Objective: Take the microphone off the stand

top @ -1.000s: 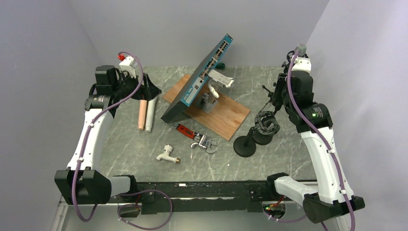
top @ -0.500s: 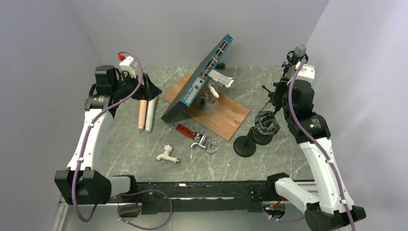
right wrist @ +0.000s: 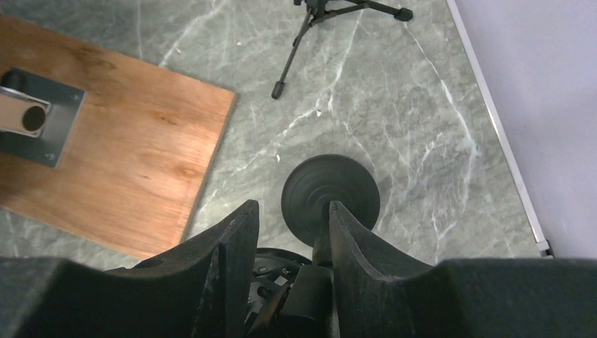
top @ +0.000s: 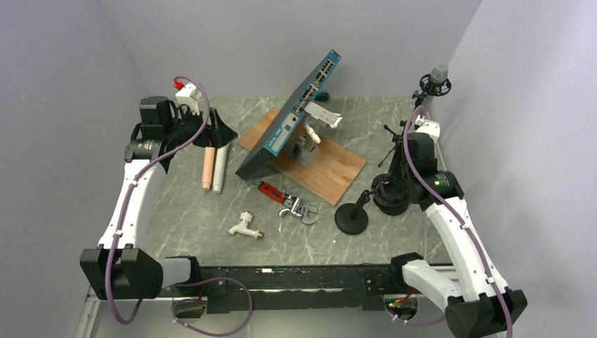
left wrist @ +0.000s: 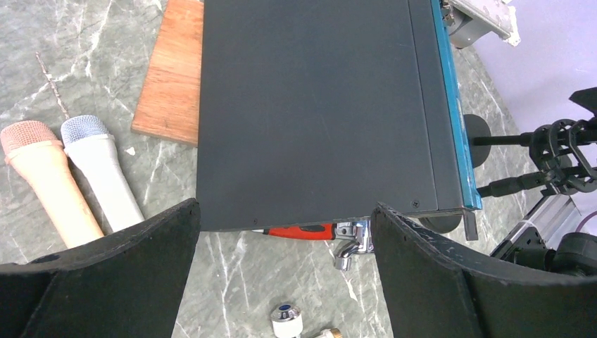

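Observation:
A black microphone [right wrist: 304, 299] sits in a black shock mount [top: 384, 189] on a desk stand with a round base [top: 350, 220], right of centre. My right gripper [top: 402, 165] has come down over the mount. In the right wrist view its fingers [right wrist: 232, 239] straddle the mount and microphone body with a narrow gap, the right finger against the stem above the base [right wrist: 329, 196]. My left gripper [top: 222, 132] hangs wide open and empty at the far left.
A grey-topped microphone [top: 438, 74] stands on a tall tripod stand [top: 394, 137] at the back right. Pink [left wrist: 49, 179] and white [left wrist: 102, 172] microphones lie at the left. A tilted network switch [top: 292, 116] leans on a wooden board [top: 331, 169]. A red wrench [top: 281, 197] and a tap [top: 245, 225] lie nearby.
My right arm has swung down from near the tall stand onto the shock mount. The desk stand's base has slid a little towards the near left. The left arm has not moved.

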`<control>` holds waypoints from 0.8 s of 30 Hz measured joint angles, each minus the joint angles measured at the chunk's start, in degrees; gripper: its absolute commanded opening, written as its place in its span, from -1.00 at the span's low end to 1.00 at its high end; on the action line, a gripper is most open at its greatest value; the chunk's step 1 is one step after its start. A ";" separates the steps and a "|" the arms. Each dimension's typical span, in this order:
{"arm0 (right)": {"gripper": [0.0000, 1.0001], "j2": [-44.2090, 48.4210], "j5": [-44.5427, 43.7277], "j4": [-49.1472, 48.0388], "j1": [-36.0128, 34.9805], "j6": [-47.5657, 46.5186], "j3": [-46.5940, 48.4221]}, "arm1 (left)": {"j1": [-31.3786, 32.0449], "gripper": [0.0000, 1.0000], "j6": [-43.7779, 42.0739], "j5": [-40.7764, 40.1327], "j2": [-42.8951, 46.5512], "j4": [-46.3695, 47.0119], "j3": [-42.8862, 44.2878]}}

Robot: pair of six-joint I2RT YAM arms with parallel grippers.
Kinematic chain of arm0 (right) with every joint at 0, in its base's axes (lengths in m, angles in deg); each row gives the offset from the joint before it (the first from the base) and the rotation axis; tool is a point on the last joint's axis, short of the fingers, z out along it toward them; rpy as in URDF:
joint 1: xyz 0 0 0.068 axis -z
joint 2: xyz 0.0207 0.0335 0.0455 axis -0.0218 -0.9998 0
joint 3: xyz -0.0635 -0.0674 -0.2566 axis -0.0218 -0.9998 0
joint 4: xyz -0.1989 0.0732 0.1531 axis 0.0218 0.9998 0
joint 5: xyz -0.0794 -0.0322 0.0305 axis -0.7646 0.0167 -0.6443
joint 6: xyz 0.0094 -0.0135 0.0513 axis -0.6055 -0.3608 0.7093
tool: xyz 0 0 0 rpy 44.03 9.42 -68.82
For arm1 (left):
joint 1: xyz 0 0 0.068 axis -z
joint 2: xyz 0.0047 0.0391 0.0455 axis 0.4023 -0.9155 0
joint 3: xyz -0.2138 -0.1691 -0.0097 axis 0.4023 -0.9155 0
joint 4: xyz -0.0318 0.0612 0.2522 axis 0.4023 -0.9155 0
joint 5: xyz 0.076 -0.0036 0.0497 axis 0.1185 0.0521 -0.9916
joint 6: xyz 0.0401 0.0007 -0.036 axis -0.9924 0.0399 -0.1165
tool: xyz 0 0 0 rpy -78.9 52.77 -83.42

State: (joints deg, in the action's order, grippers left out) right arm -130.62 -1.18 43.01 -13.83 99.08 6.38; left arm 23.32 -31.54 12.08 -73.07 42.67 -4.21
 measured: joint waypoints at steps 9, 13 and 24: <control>0.16 -9.44 -0.74 3.58 1.27 -2.12 9.03 | 0.00 0.86 0.33 0.81 0.00 0.37 -0.28; 0.34 -12.28 1.55 3.39 5.03 -3.08 13.97 | 0.00 0.86 0.35 0.87 0.00 0.37 -0.33; 0.78 -13.88 5.42 6.36 8.20 -4.66 19.50 | 0.39 0.86 0.55 1.88 0.00 0.42 -0.33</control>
State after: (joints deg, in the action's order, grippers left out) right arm -144.50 4.24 49.37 -5.63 94.42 25.87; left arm 23.71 -30.99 13.96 -73.07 43.08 -4.54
